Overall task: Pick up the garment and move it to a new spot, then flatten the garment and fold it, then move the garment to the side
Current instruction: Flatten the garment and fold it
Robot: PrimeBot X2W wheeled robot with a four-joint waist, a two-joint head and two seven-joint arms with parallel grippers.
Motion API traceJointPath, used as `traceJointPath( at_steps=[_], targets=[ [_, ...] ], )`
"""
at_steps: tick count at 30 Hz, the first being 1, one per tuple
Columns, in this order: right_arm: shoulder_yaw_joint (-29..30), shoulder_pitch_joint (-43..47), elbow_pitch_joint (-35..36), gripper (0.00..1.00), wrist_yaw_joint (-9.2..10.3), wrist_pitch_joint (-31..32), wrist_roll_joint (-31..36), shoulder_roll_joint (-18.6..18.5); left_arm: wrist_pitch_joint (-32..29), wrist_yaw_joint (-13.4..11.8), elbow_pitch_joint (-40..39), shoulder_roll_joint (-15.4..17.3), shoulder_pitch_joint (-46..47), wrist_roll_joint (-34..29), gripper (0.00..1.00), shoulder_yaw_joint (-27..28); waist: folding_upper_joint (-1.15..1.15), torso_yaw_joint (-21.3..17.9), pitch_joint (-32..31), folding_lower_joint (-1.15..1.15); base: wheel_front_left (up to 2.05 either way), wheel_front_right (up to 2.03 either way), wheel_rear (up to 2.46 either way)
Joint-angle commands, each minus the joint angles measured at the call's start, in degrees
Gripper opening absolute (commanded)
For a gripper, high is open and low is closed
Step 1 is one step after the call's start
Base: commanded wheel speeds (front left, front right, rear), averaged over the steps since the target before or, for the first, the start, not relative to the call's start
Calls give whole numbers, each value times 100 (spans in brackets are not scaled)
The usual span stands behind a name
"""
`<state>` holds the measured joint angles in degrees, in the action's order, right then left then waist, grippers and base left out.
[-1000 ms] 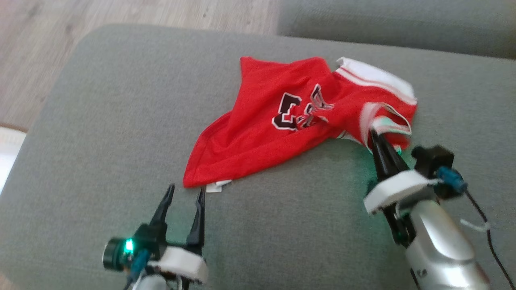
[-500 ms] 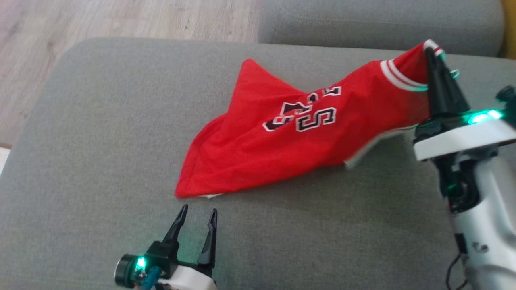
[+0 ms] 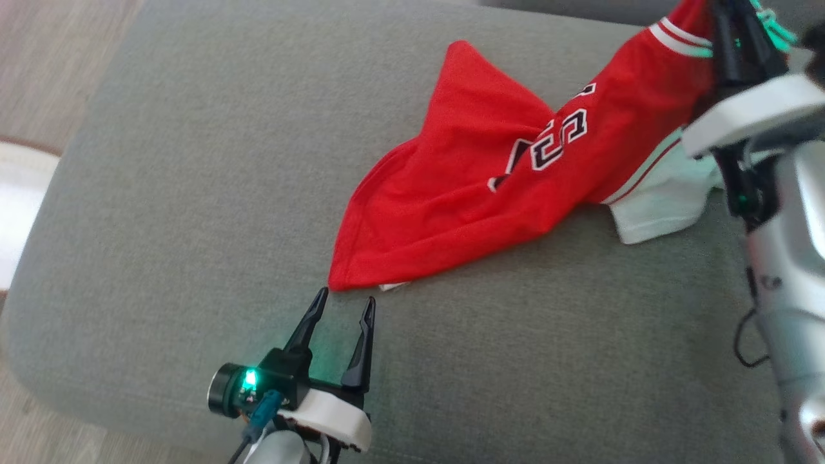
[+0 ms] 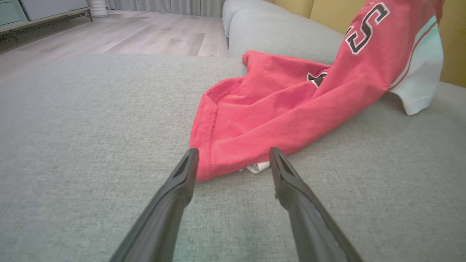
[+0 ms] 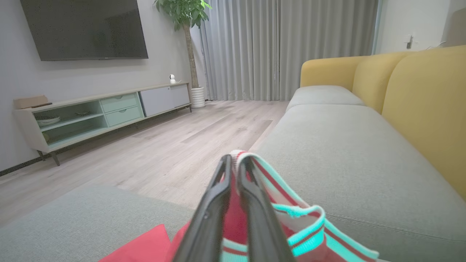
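Red jersey on grey cushion, right pincer clamping its raised edge, left pincer spread

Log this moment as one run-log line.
phase: pick-up | right fingers: shut on jersey trim, that end raised | left fingers: open, by hem corner | jersey: rest lies on sofa

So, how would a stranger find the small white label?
Look at the grey sofa seat, then the red jersey on it. At the jersey's corner nearest the open left gripper, a small white label peeks out from underneath, far from the white side panel.
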<state>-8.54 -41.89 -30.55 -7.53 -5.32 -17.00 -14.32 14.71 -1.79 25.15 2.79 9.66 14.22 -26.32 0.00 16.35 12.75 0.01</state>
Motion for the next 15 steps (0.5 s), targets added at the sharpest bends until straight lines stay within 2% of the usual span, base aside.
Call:
traceJointPath(
  at_steps=[1,7,15],
  targets=[
    [-108,-195,-174,100,4,-211,93,189,29,-57,-131,10,152,49,100,94,0,109,88,-1,0,0,0],
    [-114,-90,-920,100,4,-759,187,354,29,-123,-113,9,116,85,100,113,0,-28,2,-1,0,0,0],
    [62,876,-1138,100,4,-939,-59,376,29,-100,-135,9,67,69,100,145,0,-293,-95,-1,0,0,0]
  ],
)
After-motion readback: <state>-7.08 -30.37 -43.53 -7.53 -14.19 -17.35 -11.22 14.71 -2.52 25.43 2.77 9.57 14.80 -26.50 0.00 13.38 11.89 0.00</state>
